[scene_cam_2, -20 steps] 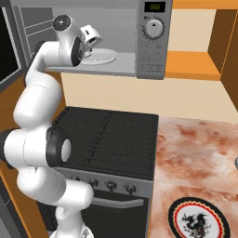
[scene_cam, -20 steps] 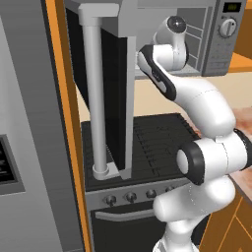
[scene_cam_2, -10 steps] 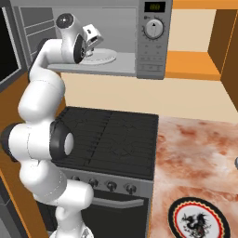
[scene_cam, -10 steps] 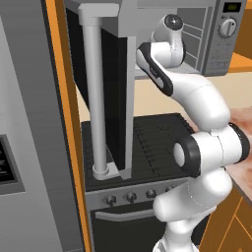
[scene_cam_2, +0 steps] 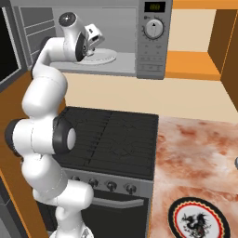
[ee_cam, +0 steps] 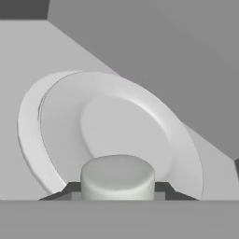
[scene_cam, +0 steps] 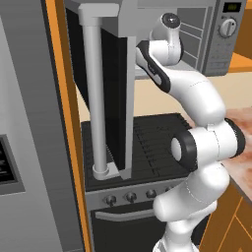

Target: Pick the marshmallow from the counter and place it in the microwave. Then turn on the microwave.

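Hand view: marshmallow [ee_cam: 117, 177] between gripper [ee_cam: 117, 187] fingertips.

No legible text, even on the microwave [scene_cam_2: 151, 44] and its small display [scene_cam_2: 154, 7].

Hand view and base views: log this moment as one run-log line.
phase: placing | gripper: shut on marshmallow | position: inside microwave, above plate | door: open | microwave: not started
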